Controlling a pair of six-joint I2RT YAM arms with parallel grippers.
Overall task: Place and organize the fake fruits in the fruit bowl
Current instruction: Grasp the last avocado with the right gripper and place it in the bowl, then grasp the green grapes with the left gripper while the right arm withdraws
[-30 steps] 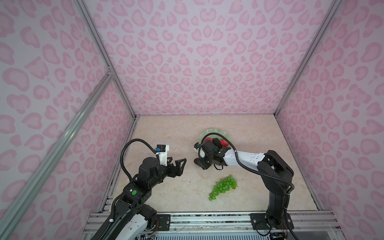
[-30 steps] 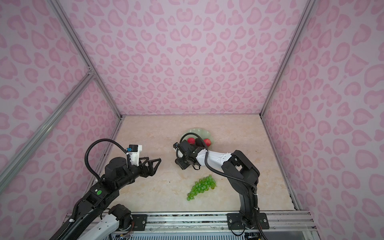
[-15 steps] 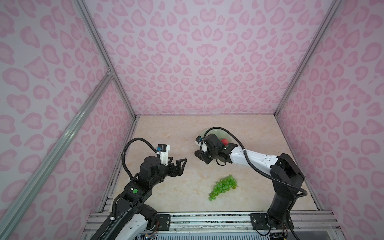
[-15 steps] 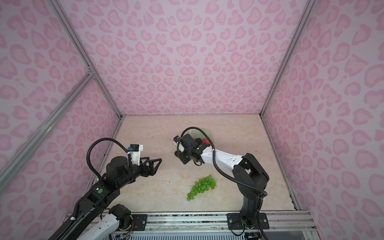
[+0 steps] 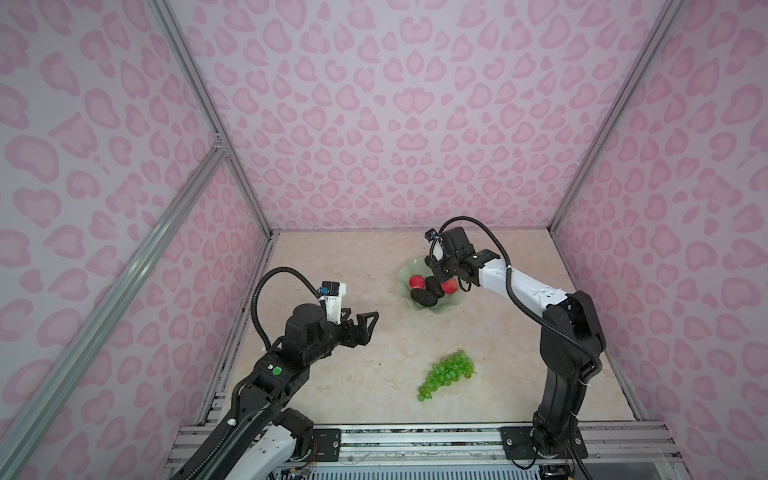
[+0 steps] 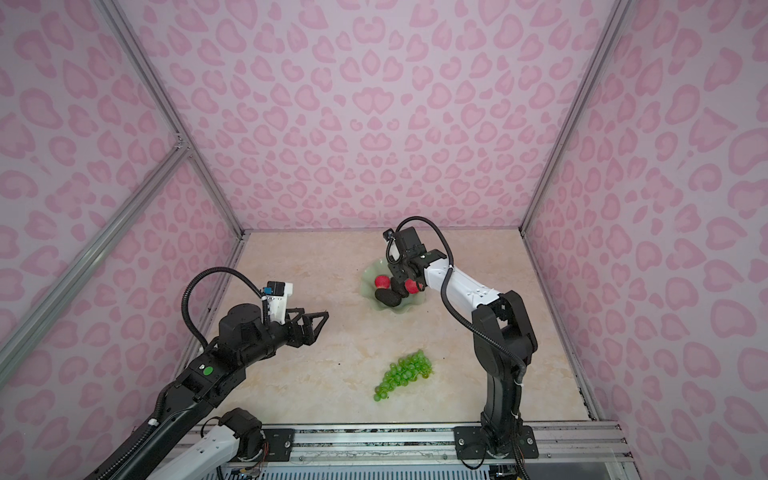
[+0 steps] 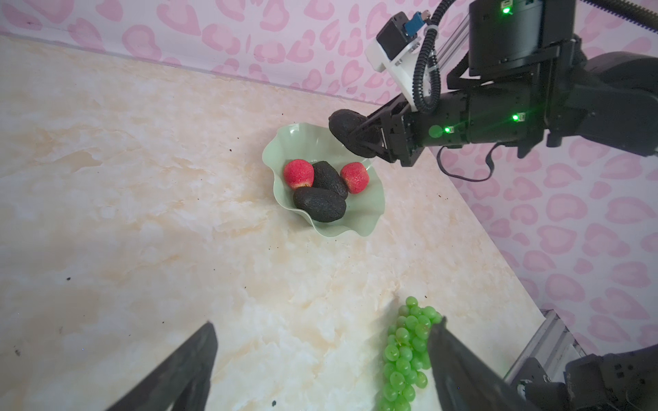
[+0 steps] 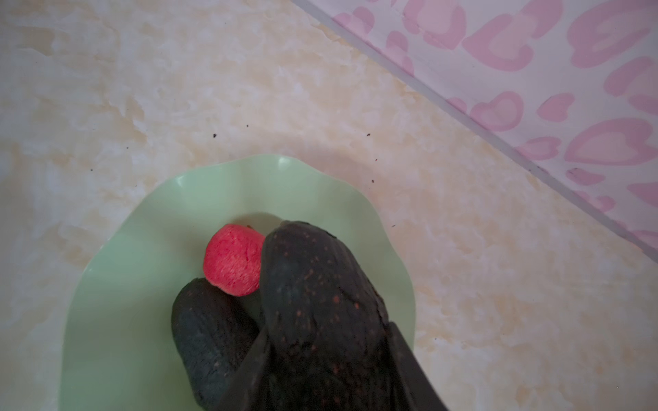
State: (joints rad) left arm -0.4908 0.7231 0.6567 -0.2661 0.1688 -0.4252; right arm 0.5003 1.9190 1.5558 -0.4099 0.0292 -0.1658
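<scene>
Avocado (image 8: 313,284) gripped by right fingers (image 8: 409,370) above bowl (image 8: 117,284); left fingers (image 7: 185,370) wide, empty.

A robot-lab test cell — pink heart-print walls (image 5: 395,124), aluminium frame (image 5: 219,144), marble-look tabletop (image 5: 353,374), two rail-mounted arms (image 5: 528,291).

Bright even light, faint soft shadows; top views bow at edges; close-up avocado (image 8: 313,302) looks blurred
</scene>
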